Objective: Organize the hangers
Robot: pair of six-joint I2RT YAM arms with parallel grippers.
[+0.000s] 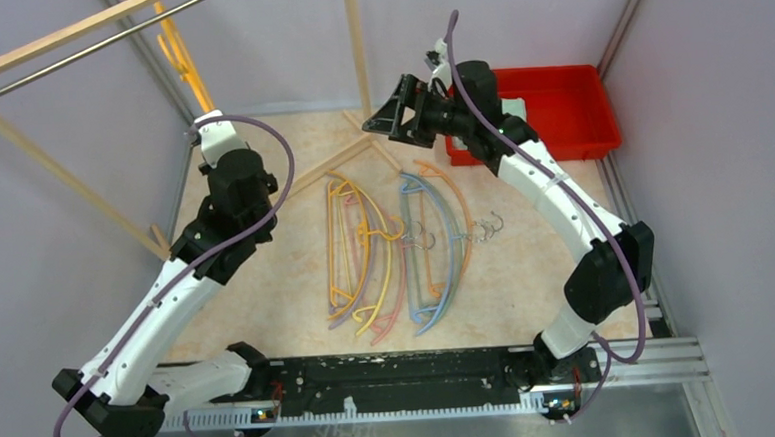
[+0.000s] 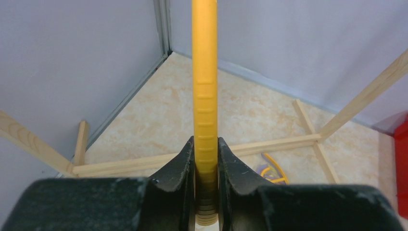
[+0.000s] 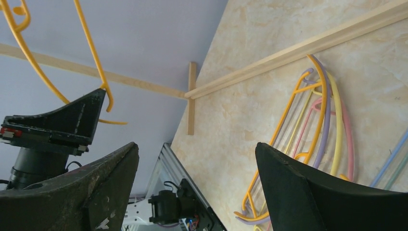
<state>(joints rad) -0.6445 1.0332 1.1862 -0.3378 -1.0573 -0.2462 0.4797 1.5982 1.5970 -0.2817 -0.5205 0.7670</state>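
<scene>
My left gripper [image 2: 206, 144] is shut on a yellow hanger [image 2: 205, 86] and holds it up at the far left, by the rack's metal rail [image 1: 104, 43]. The hanger [image 1: 181, 67] reaches up to the rail; I cannot tell if its hook is over it. Several more hangers [image 1: 347, 236], orange, yellow, pink, purple and blue, lie in a heap on the table's middle, hooks tangled. My right gripper [image 1: 386, 115] is open and empty, raised above the far side of the heap. Its wrist view shows the heap [image 3: 317, 120] and the held yellow hanger [image 3: 91, 53].
The pale wooden rack frame [image 1: 50, 166] stands at the far left, with its base bars [image 2: 269, 144] lying on the table. A red bin [image 1: 569, 119] sits at the far right, behind the right arm. Grey walls close in on three sides.
</scene>
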